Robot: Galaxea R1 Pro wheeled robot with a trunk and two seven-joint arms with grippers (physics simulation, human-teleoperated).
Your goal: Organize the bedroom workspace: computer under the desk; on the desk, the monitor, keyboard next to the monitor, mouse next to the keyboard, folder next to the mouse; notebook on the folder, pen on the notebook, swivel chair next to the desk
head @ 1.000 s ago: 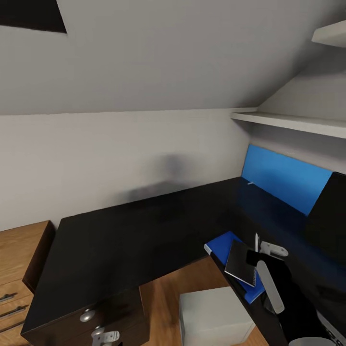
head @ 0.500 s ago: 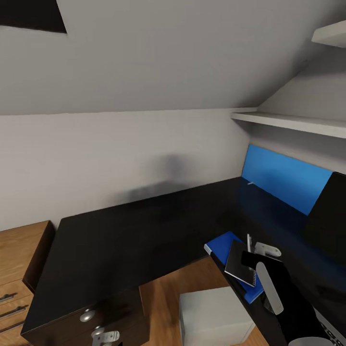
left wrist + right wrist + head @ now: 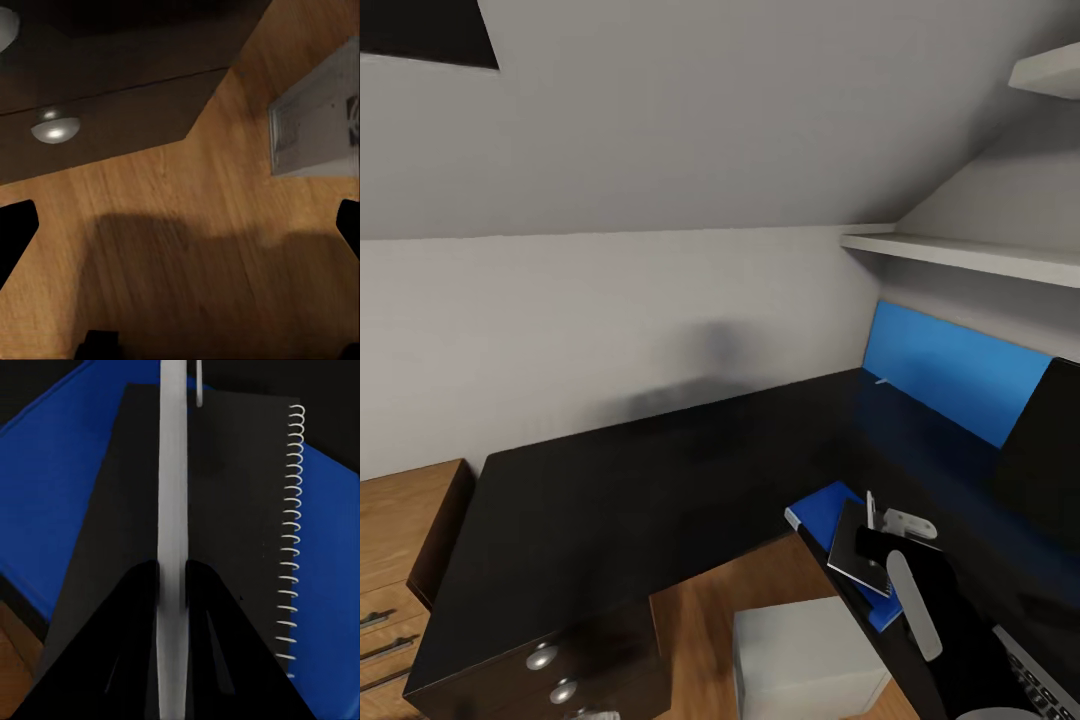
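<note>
no readable text, labels, brands, numbers anywhere

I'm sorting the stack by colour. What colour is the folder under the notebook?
Bright blue; the folder shows best in the right wrist view, beneath the notebook.

A sloped pale grey ceiling point(image 3: 690, 120) comes down to a low white wall point(image 3: 610, 330), where a soft dark shadow smudges the paint. A dark rectangular opening point(image 3: 420, 30) sits in the upper corner of the slope. To one side, two white wall shelves point(image 3: 960, 255) project one above the other, and a bright blue panel point(image 3: 950, 370) stands against the wall beneath them. The warm wood plank floor point(image 3: 187, 247) carries broad shadows. A light wooden drawer cabinet with long bar handles point(image 3: 400, 560) stands at the wall.
</note>
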